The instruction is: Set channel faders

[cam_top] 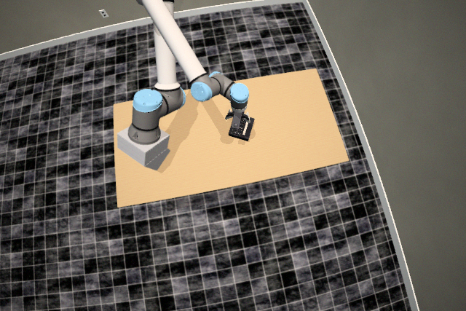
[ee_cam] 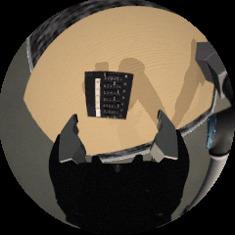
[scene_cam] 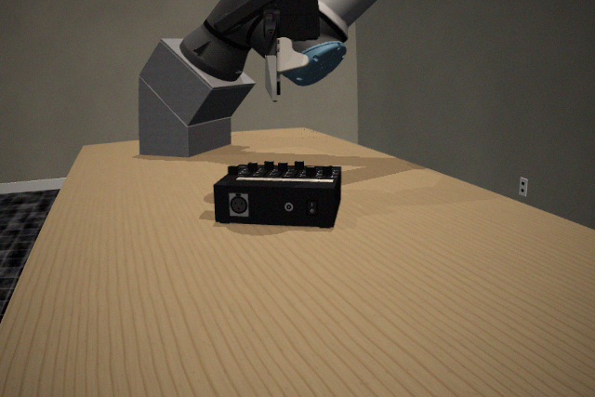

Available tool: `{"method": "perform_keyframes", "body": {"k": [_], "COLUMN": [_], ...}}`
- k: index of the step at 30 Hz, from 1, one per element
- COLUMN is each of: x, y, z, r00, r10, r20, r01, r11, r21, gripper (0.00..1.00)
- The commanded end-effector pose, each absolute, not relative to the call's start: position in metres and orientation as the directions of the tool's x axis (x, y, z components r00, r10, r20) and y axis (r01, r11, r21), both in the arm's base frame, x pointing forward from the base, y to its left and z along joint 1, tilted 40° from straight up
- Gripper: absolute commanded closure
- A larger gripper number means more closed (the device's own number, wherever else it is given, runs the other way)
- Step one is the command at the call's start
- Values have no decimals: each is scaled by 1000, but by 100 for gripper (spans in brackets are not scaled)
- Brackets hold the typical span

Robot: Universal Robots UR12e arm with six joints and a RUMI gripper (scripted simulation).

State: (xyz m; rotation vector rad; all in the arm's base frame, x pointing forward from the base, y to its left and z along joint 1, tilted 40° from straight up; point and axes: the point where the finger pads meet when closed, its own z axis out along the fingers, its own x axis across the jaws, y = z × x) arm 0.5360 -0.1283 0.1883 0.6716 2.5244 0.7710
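Observation:
The lighting desk (scene_cam: 277,194) is a small black box on the wooden table, with a row of fader caps (scene_cam: 281,169) along its top and a white tape strip (scene_cam: 284,179) at the near edge. It also shows in the overhead view (cam_top: 241,128) and in the wrist view (ee_cam: 108,94), where the tape (ee_cam: 97,95) runs down its left side. My gripper (scene_cam: 273,89) hangs well above the desk, open and empty. In the wrist view its two fingers stand wide apart below the desk. The tape's numbers are too small to read.
The arm's grey base block (scene_cam: 185,104) stands on the table behind the desk. The table edge (scene_cam: 33,239) drops off to the tiled floor at the left. The desk's near face carries a socket, a jack and a switch (scene_cam: 310,208).

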Motion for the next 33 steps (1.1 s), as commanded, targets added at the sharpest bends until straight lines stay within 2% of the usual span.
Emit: {"method": "perform_keyframes", "body": {"k": [1, 9, 11, 17, 26, 33], "x": [537, 539, 539, 541, 543, 545], "y": [-133, -140, -140, -144, -148, -150], "z": [194, 204, 204, 211, 219, 223], "r00": [-710, -511, -511, -351, -145, -64], "r10": [695, 854, 854, 908, 917, 906], "r20": [-115, 97, 97, 231, 371, 419], "r01": [489, 694, 694, 788, 850, 860], "r11": [604, 343, 343, 152, -76, -163], "r21": [630, 633, 633, 597, 521, 483], "gripper": [0, 0, 0, 0, 0, 0]}}
